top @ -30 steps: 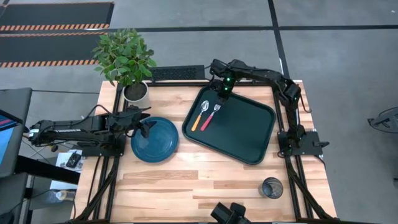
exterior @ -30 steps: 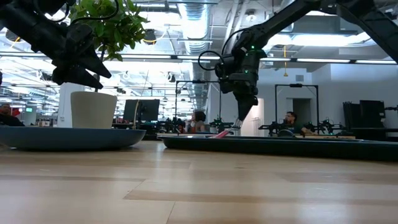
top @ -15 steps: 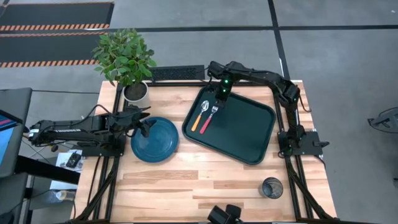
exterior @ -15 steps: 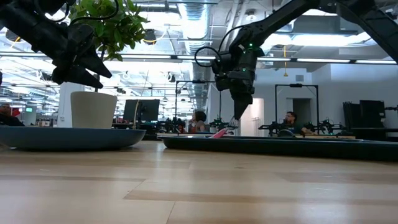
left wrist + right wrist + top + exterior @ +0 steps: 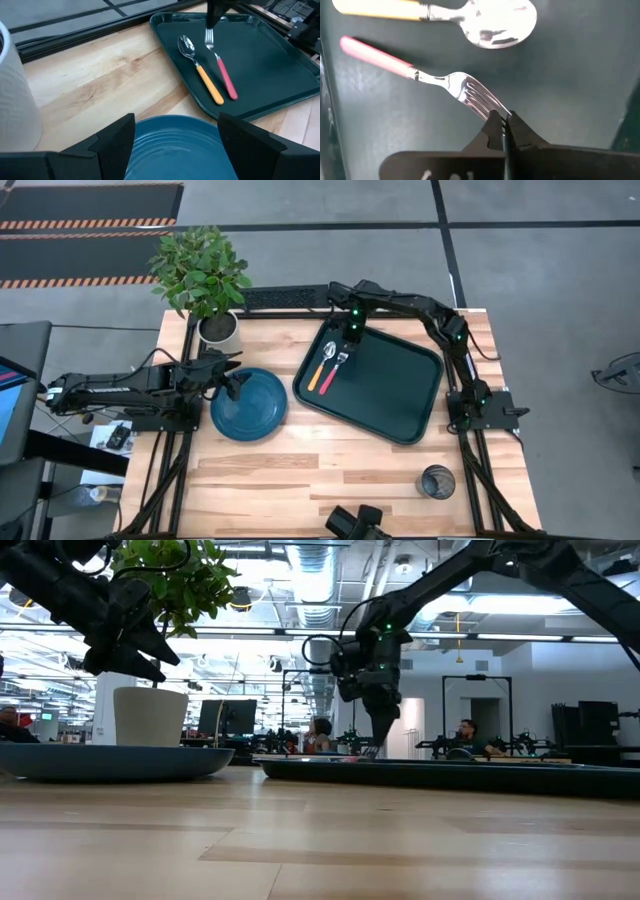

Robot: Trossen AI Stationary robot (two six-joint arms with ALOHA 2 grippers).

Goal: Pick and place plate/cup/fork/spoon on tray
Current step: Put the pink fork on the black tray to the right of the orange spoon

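The red-handled fork [image 5: 333,372] and the orange-handled spoon [image 5: 320,367] lie side by side on the dark tray [image 5: 400,395], near its far left corner. My right gripper [image 5: 350,338] is shut at the fork's tines [image 5: 470,95]. The teal plate [image 5: 249,404] rests flat on the table, left of the tray. My left gripper [image 5: 232,385] is open above the plate's left rim, clear of it in the low view [image 5: 130,650]. The dark cup [image 5: 437,481] stands on the table near the front right. My right gripper has its shut fingertips [image 5: 495,127] on the tips of the fork's tines [image 5: 487,107]. It comes from above, slanting down, at an angle across the fork. The fork lies on the tray, its red handle [image 5: 375,55] pointing away from the fingers.
A white pot with a green plant [image 5: 218,328] stands at the table's far left corner, behind the plate. A black bar [image 5: 285,298] lies along the far edge. Bare wood lies between the plate, the tray and the cup.
My right gripper has moved a little toward the table's left edge and down, staying shut. The fork went with it, closer to the spoon. Its red handle, which stood above the tray's rim in the low view, has sunk down to the tray.
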